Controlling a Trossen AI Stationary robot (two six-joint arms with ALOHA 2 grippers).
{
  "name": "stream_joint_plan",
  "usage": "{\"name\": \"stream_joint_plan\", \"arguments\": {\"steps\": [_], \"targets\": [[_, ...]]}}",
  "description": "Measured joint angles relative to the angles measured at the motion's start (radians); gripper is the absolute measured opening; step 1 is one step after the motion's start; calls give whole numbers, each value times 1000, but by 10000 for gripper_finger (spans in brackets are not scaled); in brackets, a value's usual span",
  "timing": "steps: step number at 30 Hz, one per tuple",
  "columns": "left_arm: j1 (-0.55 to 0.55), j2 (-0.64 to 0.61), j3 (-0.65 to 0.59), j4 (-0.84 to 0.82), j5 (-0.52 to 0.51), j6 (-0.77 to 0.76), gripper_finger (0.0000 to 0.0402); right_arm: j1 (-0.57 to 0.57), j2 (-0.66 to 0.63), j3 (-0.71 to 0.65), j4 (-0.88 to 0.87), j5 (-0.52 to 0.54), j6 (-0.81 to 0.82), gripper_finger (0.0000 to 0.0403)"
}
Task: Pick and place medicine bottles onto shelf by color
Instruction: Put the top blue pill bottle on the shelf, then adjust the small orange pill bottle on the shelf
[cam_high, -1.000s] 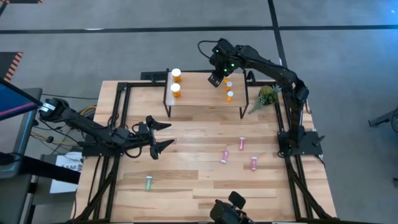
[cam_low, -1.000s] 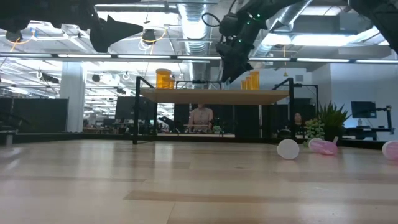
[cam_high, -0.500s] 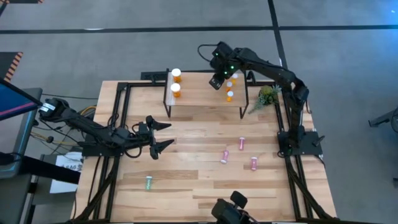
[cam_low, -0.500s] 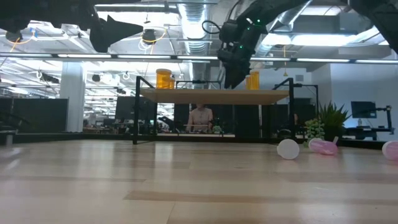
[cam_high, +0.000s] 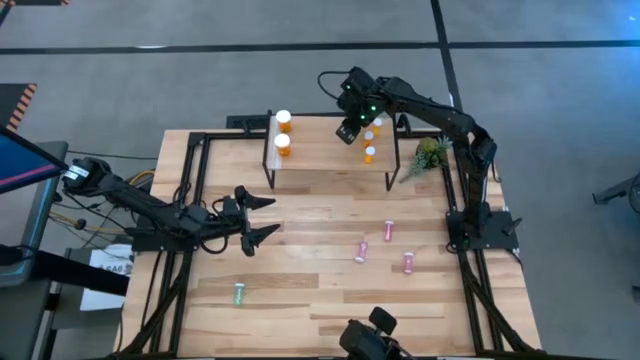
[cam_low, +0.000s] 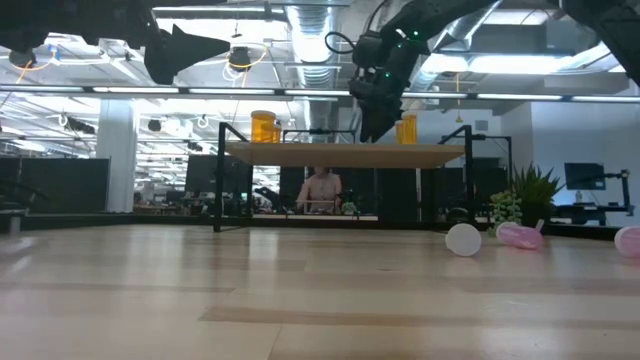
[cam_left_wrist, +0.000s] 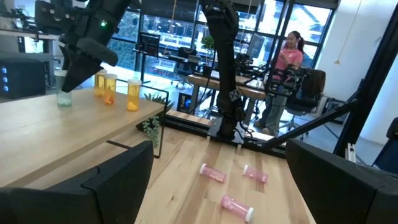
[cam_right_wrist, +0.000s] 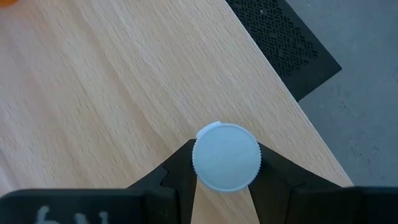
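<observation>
Wooden shelf (cam_right_wrist: 93, 74), upright green bottle (cam_right_wrist: 226, 156), right gripper (cam_right_wrist: 225, 171) clamped

Bright, even overhead light; sharp.

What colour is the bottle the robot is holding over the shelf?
Pale green bottle with a white cap, best seen in the left wrist view.

Body of the capped bottle (cam_right_wrist: 226, 157) between the right gripper's (cam_right_wrist: 225, 180) fingers (cam_right_wrist: 180, 171), hidden under its cap
</observation>
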Motion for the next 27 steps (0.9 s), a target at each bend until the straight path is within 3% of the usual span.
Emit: {"name": "stream_joint_plan", "arguments": {"steps": [6,17,27], "targets": [[0,0,0,0,0,0,352,0,0,0,0,-1,-3,165],[0,0,0,0,0,0,352,1,0,51,-12,-2,1,245],[0,0,0,-1,4,0,352,2,-1,154,-127,-2,1,250]]}}
